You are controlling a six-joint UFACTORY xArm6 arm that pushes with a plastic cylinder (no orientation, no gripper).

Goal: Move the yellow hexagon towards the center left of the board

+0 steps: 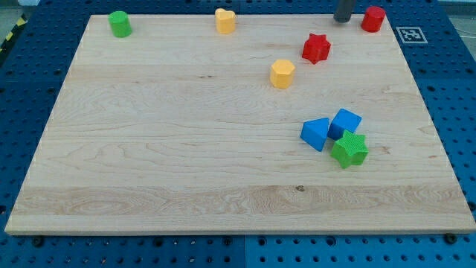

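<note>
The yellow hexagon [282, 74] lies on the wooden board [163, 149], right of the middle in the upper part. My tip [343, 20] is at the view's top edge, just left of the red cylinder [372, 18] and up and to the right of the yellow hexagon, well apart from it. A red star [316, 48] lies between the tip and the yellow hexagon.
A second yellow block, heart-like in shape [224, 20], sits at the top middle. A green cylinder [119, 23] sits at the top left. A blue triangle [316, 133], a blue cube [345, 122] and a green star [349, 149] cluster at the right.
</note>
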